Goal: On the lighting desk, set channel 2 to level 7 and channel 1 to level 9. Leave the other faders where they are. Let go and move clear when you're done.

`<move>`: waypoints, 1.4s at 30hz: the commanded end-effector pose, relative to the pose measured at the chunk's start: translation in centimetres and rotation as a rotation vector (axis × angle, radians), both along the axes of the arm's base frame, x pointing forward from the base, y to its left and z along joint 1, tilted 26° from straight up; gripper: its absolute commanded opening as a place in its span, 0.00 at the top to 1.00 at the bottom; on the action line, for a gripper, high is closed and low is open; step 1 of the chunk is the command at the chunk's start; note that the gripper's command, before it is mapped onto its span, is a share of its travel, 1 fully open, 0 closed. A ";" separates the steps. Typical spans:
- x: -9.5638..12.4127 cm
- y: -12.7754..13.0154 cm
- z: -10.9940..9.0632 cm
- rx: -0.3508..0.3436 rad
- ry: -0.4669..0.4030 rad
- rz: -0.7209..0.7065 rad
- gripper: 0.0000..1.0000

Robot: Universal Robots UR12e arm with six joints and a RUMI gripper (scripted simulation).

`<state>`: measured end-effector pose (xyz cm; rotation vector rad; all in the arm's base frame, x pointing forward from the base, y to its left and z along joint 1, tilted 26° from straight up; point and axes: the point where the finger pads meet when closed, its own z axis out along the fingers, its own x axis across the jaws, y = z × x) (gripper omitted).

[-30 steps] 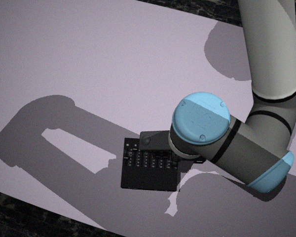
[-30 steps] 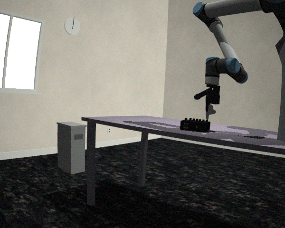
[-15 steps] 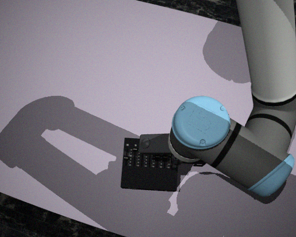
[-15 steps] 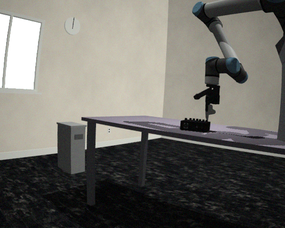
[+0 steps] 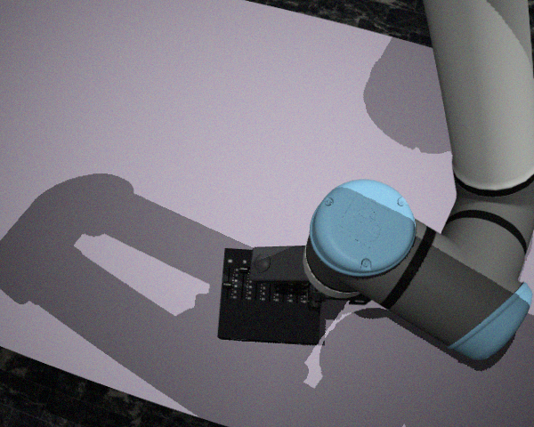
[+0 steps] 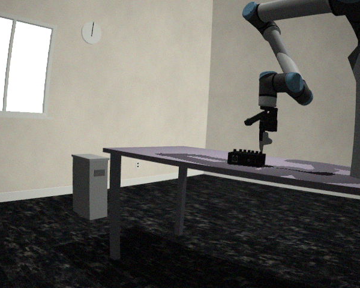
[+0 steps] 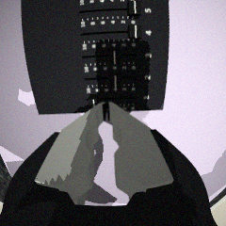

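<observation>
lighting console (image 5: 267,321): you see matt black, plastic-looking casing
desk (image 5: 165,115): smooth, matt lilac top
tool (image 7: 107,109): matt grey fingers
</observation>
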<state>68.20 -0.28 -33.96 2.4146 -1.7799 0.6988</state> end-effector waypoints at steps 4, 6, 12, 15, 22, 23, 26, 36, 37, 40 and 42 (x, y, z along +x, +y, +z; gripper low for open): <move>0.0 0.2 0.0 0.000 0.000 0.000 1.00; 0.0 0.2 0.0 0.000 0.000 0.000 1.00; 0.0 0.2 0.0 0.000 0.000 0.000 1.00; 0.0 0.2 0.0 0.000 0.000 0.000 1.00; 0.0 0.2 0.0 0.000 0.000 0.000 1.00; 0.0 0.2 0.0 0.000 0.000 0.000 1.00; 0.0 0.2 0.0 0.000 0.000 0.000 1.00; 0.0 0.0 0.1 0.000 0.000 0.000 1.00; 0.0 -0.1 0.1 0.000 0.000 0.000 1.00; 0.1 -0.2 0.2 0.000 0.000 0.000 1.00; 0.1 -0.3 0.2 0.000 0.000 0.000 1.00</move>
